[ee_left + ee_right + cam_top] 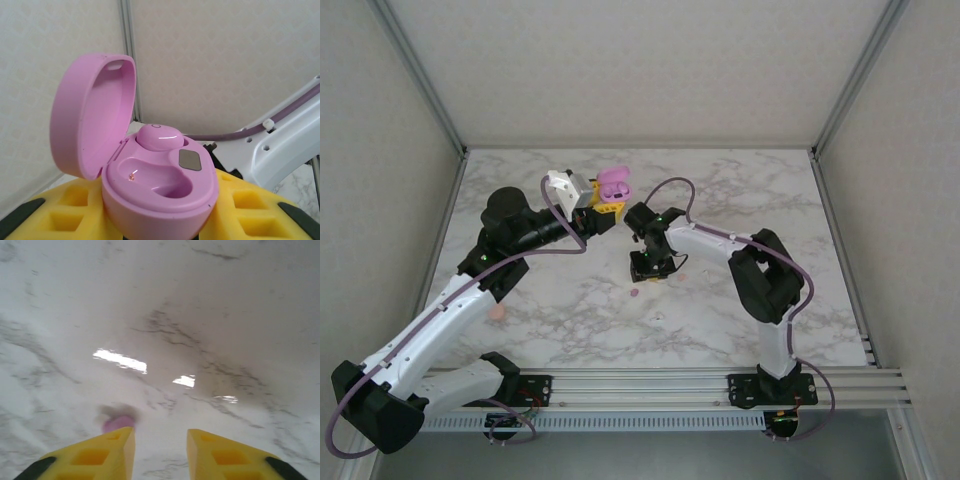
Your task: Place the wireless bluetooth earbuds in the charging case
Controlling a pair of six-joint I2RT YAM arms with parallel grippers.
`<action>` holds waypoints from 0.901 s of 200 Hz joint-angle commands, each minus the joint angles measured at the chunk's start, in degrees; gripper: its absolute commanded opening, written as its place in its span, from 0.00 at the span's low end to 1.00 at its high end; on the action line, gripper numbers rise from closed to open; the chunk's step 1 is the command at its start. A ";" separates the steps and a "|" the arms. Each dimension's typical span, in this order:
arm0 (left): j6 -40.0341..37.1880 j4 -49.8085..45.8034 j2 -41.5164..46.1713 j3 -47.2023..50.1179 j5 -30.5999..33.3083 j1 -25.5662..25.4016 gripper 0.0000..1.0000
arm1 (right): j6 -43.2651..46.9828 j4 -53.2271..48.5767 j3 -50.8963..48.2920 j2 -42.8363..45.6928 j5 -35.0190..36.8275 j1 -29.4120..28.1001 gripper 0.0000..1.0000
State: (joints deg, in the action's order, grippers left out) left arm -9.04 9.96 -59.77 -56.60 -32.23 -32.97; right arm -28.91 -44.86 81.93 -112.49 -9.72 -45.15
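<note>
One earbud (159,136) is seated in the pink charging case (160,192), lid open and standing up. Left gripper (605,208) clamps the case between its yellow fingers, raised off the marble table (750,200) near the middle of the far edge. Right gripper (160,440) points down over the table's centre, jaws apart, bare marble between them. Second earbud (118,423), purple and blurry, lies on the table just beside the finger at the left of the wrist view.

Open marble table (210,315) ahead of the right tool (160,436), a purple earbud (119,422) just beside one finger.
</note>
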 commanded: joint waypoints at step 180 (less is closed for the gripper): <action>-1.49 -0.02 -0.61 -2.64 -0.12 -0.78 0.29 | -13.97 9.80 -7.33 -0.63 -9.80 -1.36 0.39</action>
State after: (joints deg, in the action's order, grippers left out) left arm -9.50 9.76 -60.53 -57.01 -32.25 -33.28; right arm -41.60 -34.83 74.54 -111.85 -19.59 -45.80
